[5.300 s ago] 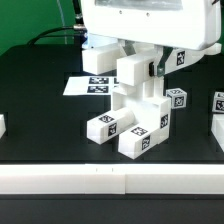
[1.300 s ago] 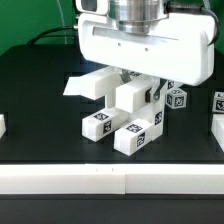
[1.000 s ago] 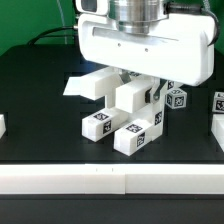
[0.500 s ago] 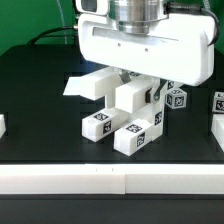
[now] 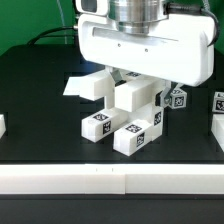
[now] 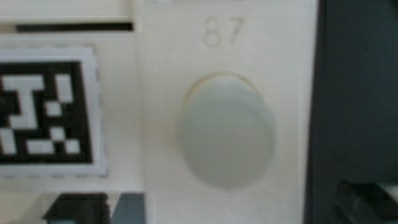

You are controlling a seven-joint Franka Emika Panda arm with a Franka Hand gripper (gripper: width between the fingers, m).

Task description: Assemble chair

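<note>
- Exterior view: the glossy white, chunky plastic chair assembly (image 5: 135, 112) stands mid-table on the black table (image 5: 40, 110), directly under the arm's broad white hand.
- Compared with half a second ago, the hand has not moved. The assembly's upright block has hardly moved, and the dark finger beside it looks shifted outward.
- The gripper (image 5: 138, 86) straddles the top of that upright block, and its fingers show below the casing, one on each side. It is open and has let go of the block.
- My judgement: the open grip suggests a part was just seated, so this joining step is probably ending.
- The assembly's long axis looks vertical, up through the upright block. Two tagged bars at its base point toward the near side and the exterior view's left, and an upper bar reaches toward that same left.
- A small loose white tagged block (image 5: 178, 98) lies just beside the assembly. The marker board (image 5: 76, 86) lies behind it.
- Wrist view: the picture is filled by a white chair face with an oval dimple (image 6: 228, 130) and a black-and-white square tag (image 6: 39, 108). The dark fingertips show apart at the bottom left and bottom right.
</note>
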